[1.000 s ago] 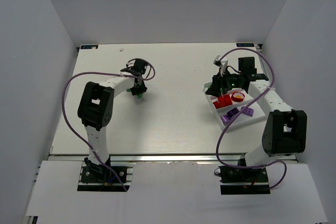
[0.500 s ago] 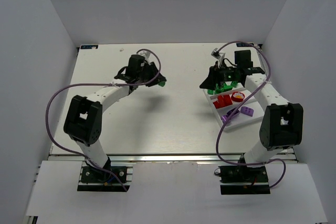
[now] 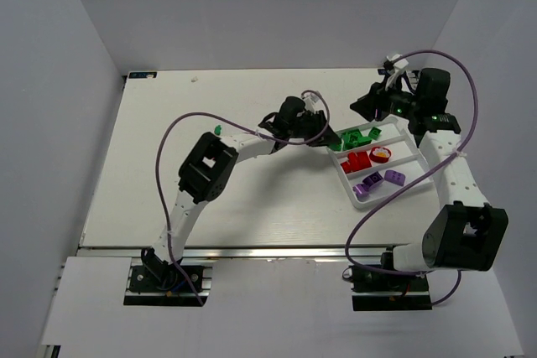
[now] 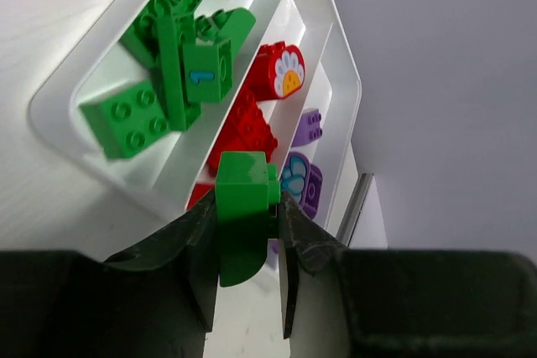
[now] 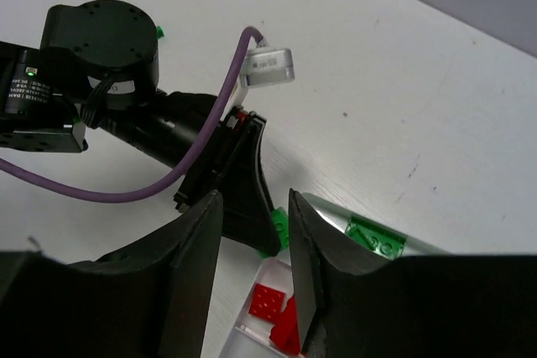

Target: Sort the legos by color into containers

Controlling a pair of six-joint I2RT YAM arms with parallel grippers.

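The white tray (image 3: pixel 362 202) lies at the right, its three containers running side by side. Green legos (image 3: pixel 362 135) fill the far one, red legos (image 3: pixel 359 160) the middle, purple legos (image 3: pixel 383 179) the near one. My left gripper (image 3: pixel 324 133) hovers at the tray's left end, shut on a green lego (image 4: pixel 243 186) that stands above the tray's left rim. In the left wrist view the green bricks (image 4: pixel 159 64), red ones (image 4: pixel 252 127) and purple ones (image 4: pixel 307 127) lie beyond it. My right gripper (image 3: pixel 367 106) hangs above the tray's far side, open and holding nothing.
One small green piece (image 3: pixel 217 130) sits on the table beside the left arm's elbow. The left arm stretches across the table's middle towards the tray. In the right wrist view the left gripper (image 5: pixel 243 182) lies right below my open right gripper (image 5: pixel 254 207), beside the tray's wall (image 5: pixel 336 211).
The left arm has swung from the table's left-middle to the tray's left end, carrying the green lego. The right arm has lifted back from the tray and its jaws have narrowed.
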